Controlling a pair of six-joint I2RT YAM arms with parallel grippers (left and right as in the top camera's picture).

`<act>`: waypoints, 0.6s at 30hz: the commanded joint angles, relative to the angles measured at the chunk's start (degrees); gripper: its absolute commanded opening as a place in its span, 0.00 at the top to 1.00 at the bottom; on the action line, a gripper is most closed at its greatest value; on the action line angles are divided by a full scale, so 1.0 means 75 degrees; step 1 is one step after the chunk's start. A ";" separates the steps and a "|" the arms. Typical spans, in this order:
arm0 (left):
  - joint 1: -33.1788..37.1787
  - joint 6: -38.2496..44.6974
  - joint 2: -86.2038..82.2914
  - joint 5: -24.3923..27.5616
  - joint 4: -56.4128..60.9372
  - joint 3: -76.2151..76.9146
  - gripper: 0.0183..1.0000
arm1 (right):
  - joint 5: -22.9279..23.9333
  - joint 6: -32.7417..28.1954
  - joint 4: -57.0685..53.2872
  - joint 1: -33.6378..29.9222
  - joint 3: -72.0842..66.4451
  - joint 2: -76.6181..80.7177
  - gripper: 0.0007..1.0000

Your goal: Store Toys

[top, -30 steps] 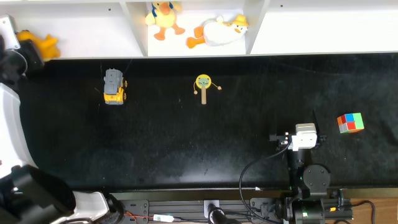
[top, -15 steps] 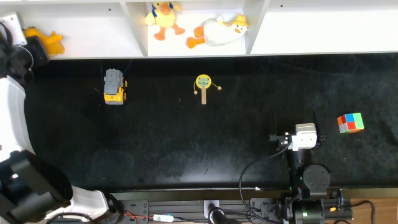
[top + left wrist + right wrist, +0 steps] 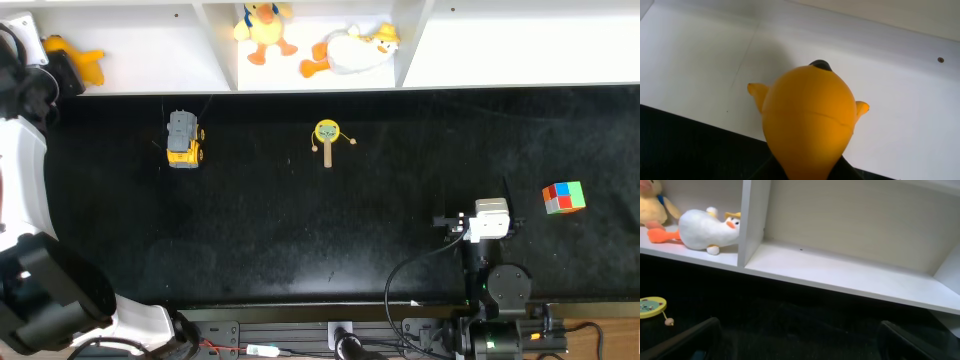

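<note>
The left claw (image 3: 60, 72) is up at the ten o'clock corner of the top view, clamped on the orange toy (image 3: 810, 125). Its fingertips are hidden under the toy's round body, so the grip is judged from how the toy sits against the wrist. The toy hangs over the floor of the left compartment of the white shelf (image 3: 150, 60), not yet set down as far as I can tell. It looks smooth, bulbous and light, probably a little slippery, so the narrow lower end is the sensible place to hold it.

The right claw (image 3: 797, 327) rests at about four o'clock on the black surface (image 3: 300, 230), fingers wide apart and holding nothing.

I count six toys. Two are plush ducks in the middle compartment at twelve o'clock, a yellow duck (image 3: 265, 25) and a white duck (image 3: 350, 48). Both look soft and squashy. One is the orange toy in the claw.

Three wait on the surface:
- One toy truck (image 3: 183, 138) at ten o'clock, stiff and best taken across its sides.
- One rattle drum (image 3: 327, 135) near twelve, best taken by its thin stick.
- One colour cube (image 3: 563, 197) at three, hard with flat faces, close to the right claw.
</note>
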 commanded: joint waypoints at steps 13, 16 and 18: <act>-0.0242 -0.0082 0.0338 -0.0029 0.0641 0.0189 0.23 | 0.0026 0.0000 0.0035 -0.0020 -0.0102 -0.0041 0.00; -0.0242 -0.0082 0.0338 -0.0029 0.0682 0.0189 0.17 | 0.0026 0.0000 0.0035 -0.0020 -0.0102 -0.0044 0.00; -0.0242 -0.0079 0.0338 -0.0032 0.0708 0.0189 0.10 | 0.0026 0.0000 0.0032 -0.0020 -0.0102 -0.0044 0.00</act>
